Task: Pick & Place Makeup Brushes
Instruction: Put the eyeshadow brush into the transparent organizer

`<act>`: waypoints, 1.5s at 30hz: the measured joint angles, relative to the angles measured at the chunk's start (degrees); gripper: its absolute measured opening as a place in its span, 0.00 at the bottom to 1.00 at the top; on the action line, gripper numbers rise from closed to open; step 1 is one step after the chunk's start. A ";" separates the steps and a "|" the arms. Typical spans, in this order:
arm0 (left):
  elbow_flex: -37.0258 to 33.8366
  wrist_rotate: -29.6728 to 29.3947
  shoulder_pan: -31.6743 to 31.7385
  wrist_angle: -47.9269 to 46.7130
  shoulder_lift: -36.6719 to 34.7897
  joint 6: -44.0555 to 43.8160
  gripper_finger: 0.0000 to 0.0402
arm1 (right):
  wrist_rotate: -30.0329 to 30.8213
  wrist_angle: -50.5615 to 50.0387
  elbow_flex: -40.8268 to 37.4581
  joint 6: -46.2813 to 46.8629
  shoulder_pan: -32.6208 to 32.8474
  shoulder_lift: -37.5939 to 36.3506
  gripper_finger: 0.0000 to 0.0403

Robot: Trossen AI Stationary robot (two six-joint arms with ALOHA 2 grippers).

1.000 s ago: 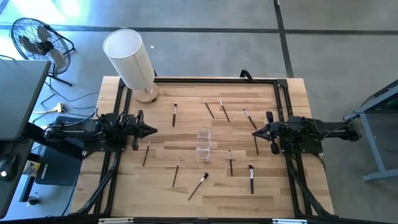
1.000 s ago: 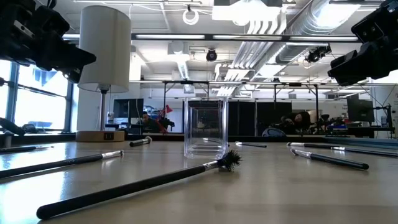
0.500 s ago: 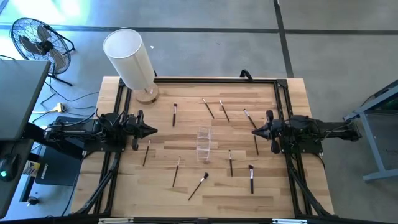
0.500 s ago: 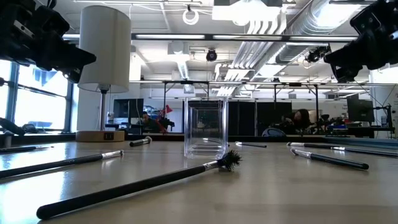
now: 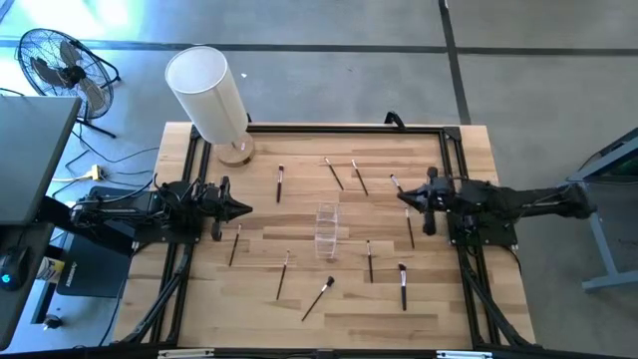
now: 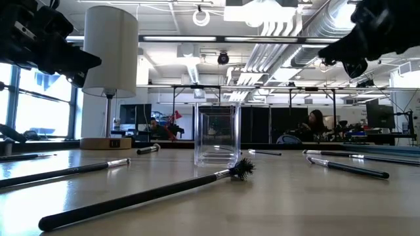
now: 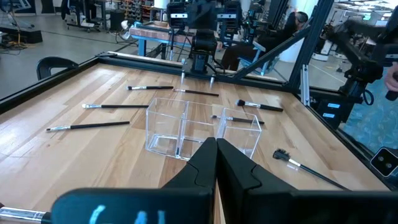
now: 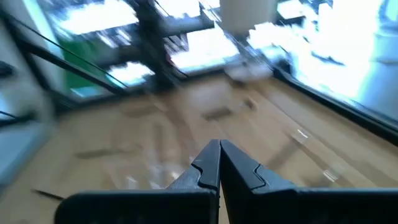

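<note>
High view: the right gripper (image 5: 402, 194), fingers pressed together and holding nothing, hangs above the table (image 5: 299, 309) directly over one brush (image 5: 398, 188). More brushes (image 5: 369, 260) lie scattered around it, beyond its tip and to either side. Farther out stands the clear cup (image 5: 326, 230), mid-table. Farthest across, the left gripper (image 5: 246, 209), also closed and empty, waits near a lamp (image 5: 207, 93).
</note>
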 joint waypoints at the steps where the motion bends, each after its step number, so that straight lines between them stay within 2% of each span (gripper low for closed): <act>1: 0.00 -0.01 0.00 0.00 0.01 0.00 0.00 | 1.66 -1.52 1.98 0.71 -0.43 3.74 0.00; 4: 0.01 -0.02 0.00 0.01 0.01 0.00 0.00 | 5.19 -6.46 9.49 3.14 -3.27 14.73 0.00; 7: 0.00 -0.01 0.00 -0.01 -0.01 0.00 0.00 | 5.30 -14.46 18.15 5.78 -8.27 25.63 0.00; 13: 0.00 -0.02 0.00 0.00 -0.01 0.00 0.00 | 0.29 -31.02 33.61 13.39 -21.05 44.81 0.01; 20: 0.01 -0.01 0.00 0.00 -0.01 0.00 0.00 | -1.94 -43.41 44.82 13.17 -29.76 61.06 0.13; 24: 0.00 -0.02 0.00 -0.01 0.00 0.00 0.00 | -2.75 -45.09 46.56 11.58 -31.98 67.21 0.22; 30: 0.01 -0.02 0.00 0.01 0.01 0.00 0.00 | -7.09 -44.93 46.60 8.83 -35.57 74.40 0.32; 38: -0.01 0.00 0.00 0.01 -0.01 0.00 0.00 | -8.90 -44.56 46.60 6.46 -40.12 78.91 0.33; 45: -0.01 -0.01 0.00 0.00 0.00 0.00 0.00 | -10.79 -43.59 46.60 2.77 -41.14 80.46 0.33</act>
